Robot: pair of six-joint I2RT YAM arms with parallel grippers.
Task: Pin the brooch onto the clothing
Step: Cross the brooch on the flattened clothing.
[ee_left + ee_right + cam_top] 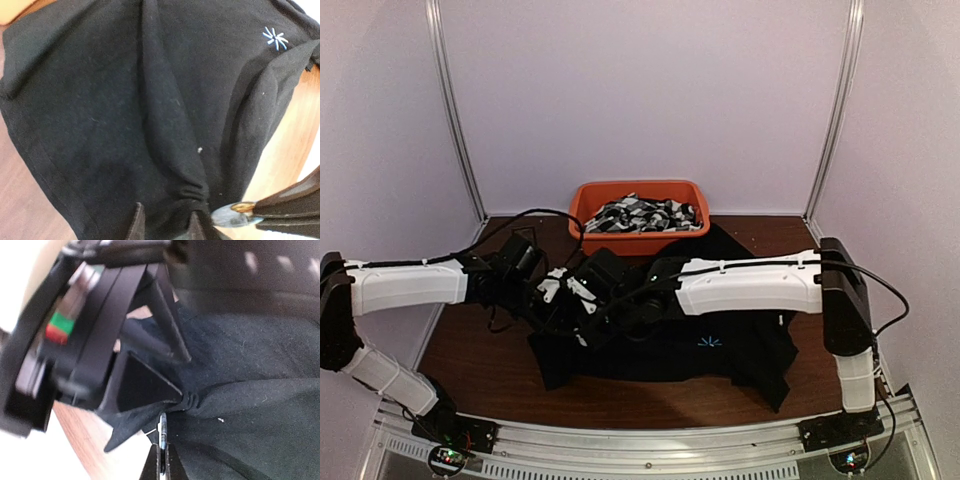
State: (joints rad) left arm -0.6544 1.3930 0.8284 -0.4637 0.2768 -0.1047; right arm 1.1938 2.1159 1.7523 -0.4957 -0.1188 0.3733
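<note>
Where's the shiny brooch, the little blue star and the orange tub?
brooch (231,216): left wrist view, on its silvery rounded body.
blue star (275,38): left wrist view, centre of the mark on the shirt (100,100).
orange tub (640,186): top view, on its far rim.

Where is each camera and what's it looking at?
Top camera: high behind the arms, looking down at the table; left arm, right arm, shirt and orange bin show.
Left wrist: on the left arm, looking down at the shirt; its left fingers pinch it.
Right wrist: on the right arm, facing the left fingers close up; its right fingers hold the brooch.
Shared: both wrist views show the pinched shirt and brooch.
</note>
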